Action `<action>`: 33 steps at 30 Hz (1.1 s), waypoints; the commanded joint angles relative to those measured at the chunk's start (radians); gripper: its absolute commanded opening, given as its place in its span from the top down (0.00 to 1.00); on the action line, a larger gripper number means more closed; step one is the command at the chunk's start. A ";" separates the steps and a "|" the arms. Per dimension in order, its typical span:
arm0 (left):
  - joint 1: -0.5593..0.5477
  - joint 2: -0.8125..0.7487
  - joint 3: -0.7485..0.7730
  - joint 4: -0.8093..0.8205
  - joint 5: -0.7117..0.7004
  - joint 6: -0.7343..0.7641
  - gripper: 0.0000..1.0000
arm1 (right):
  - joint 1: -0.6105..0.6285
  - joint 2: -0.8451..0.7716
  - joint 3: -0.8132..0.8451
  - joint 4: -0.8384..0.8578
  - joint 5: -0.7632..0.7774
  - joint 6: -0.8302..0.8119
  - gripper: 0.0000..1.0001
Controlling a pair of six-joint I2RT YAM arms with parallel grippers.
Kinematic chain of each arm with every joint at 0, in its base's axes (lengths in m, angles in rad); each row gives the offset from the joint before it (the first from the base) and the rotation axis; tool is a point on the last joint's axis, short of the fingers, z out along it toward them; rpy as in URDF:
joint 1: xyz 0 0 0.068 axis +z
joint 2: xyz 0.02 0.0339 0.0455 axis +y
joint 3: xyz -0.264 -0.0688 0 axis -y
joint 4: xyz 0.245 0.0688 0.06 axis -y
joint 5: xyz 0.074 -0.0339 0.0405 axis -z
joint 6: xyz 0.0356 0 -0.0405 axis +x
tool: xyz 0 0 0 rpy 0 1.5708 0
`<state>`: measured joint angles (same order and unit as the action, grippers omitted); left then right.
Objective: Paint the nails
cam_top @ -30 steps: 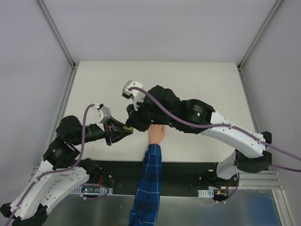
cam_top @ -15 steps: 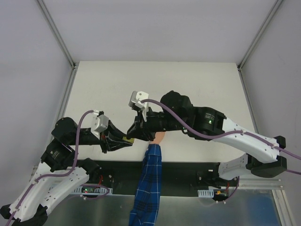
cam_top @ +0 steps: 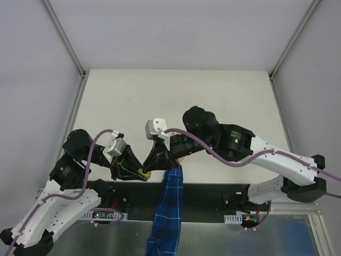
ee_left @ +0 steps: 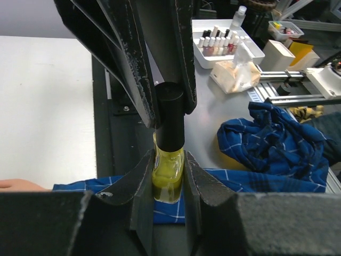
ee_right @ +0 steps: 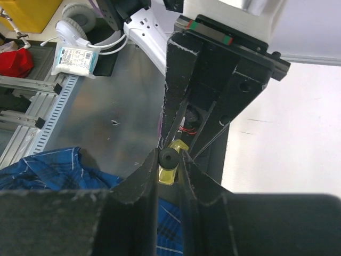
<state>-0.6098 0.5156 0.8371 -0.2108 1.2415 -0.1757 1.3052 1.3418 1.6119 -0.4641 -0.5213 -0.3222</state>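
Note:
My left gripper (cam_top: 139,174) is shut on the yellow polish bottle (ee_left: 168,173), gripping its glass body. My right gripper (cam_top: 151,166) is shut on the bottle's black cap (ee_right: 169,157), which also shows in the left wrist view (ee_left: 170,120). Both meet just left of the blue plaid sleeve (cam_top: 168,208). The peach mannequin hand is almost wholly hidden under my right arm; only a sliver (cam_top: 181,158) shows, and the back of the hand by the wrist appears in the left wrist view. The nails are hidden.
The white table (cam_top: 176,96) stretches behind the arms. A black strip (cam_top: 208,194) and metal rail run along the near edge. Off the table, a white tray of polish bottles (ee_left: 224,42) and a bundle of blue plaid cloth (ee_left: 272,141) lie.
Both grippers have moved toward the near edge with the bottle held between them. The right arm now covers the mannequin hand that showed a second ago.

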 commanded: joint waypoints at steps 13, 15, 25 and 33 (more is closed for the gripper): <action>-0.010 0.006 0.037 0.059 -0.047 0.024 1.00 | 0.003 -0.053 -0.038 0.084 0.052 -0.006 1.00; -0.010 0.018 0.037 0.059 -0.024 0.022 1.00 | 0.003 -0.050 -0.029 0.088 0.055 0.000 1.00; -0.010 0.012 0.030 0.059 0.001 0.015 1.00 | -0.003 -0.069 -0.033 0.102 0.083 0.017 1.00; -0.010 0.001 0.028 0.060 -0.014 0.022 1.00 | -0.011 -0.067 -0.032 0.120 0.113 0.069 1.00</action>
<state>-0.6098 0.5236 0.8391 -0.1967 1.2003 -0.1715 1.3060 1.3079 1.5723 -0.4290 -0.4484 -0.2897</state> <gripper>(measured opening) 0.208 0.187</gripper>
